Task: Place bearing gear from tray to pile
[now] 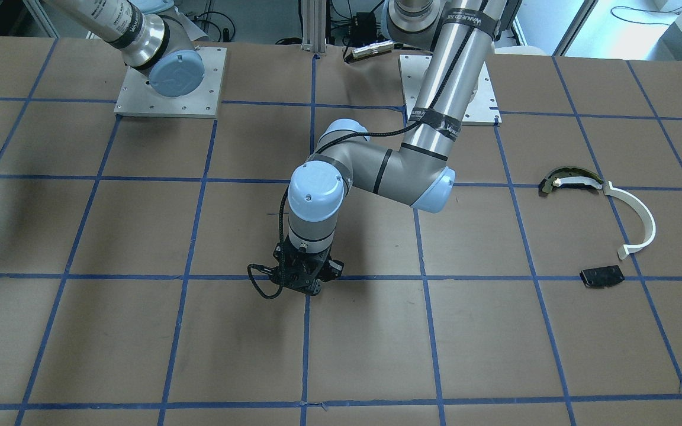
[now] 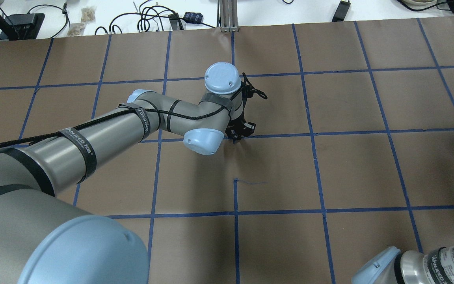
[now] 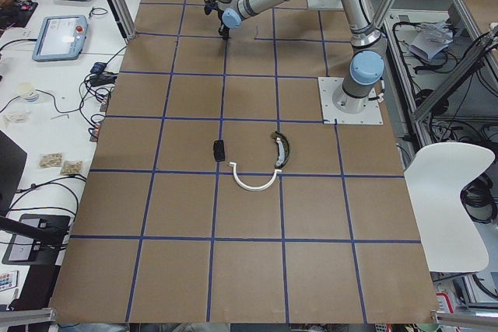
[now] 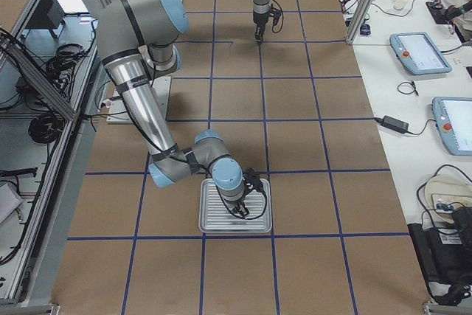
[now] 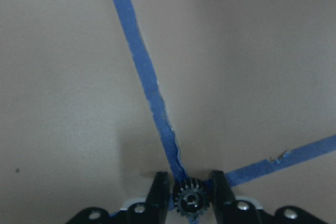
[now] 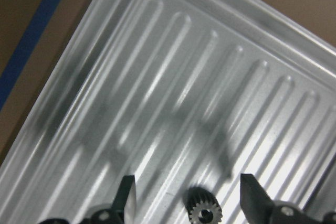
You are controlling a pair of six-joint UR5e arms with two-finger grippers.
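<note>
**A:** Where are we with the bearing gear (image 5: pixel 190 202)?

**B:** We've got it pinched in the left claw (image 5: pixel 190 179), bottom middle of the left wrist view. The jaws are closed down to the gear's width, with a finger against the teeth on each side. The bore faces the camera, so we reckon its axis runs along the claw. It's a small dark metal pinion with fine teeth. Under it there's brown paper worktop (image 5: pixel 79 77) and a crossing of blue tape (image 5: pixel 142 61).

**A:** And the pile (image 1: pixel 613 192)?

**B:** Far right of the front-facing view. There's a white arc strip (image 1: pixel 646 216), which looks like smooth plastic. An olive-and-black curved piece (image 1: pixel 572 180) sits at its upper end, touching or nearly, we can't tell. A flat black plate (image 1: pixel 601 276) lies just beside its lower end, apart. The left claw is at centre frame, so the pile lies well off to its right and a bit higher. We'd guess a plain sideways carry. The left arm is the nearer one by far.

**A:** Right claw (image 6: pixel 187 182)?

**B:** Spread wide over the shiny ribbed metal tray (image 6: pixel 157 77), gripping nothing. A second gear (image 6: pixel 205 212) lies on the tray between its fingers, a bit right of centre.
</note>
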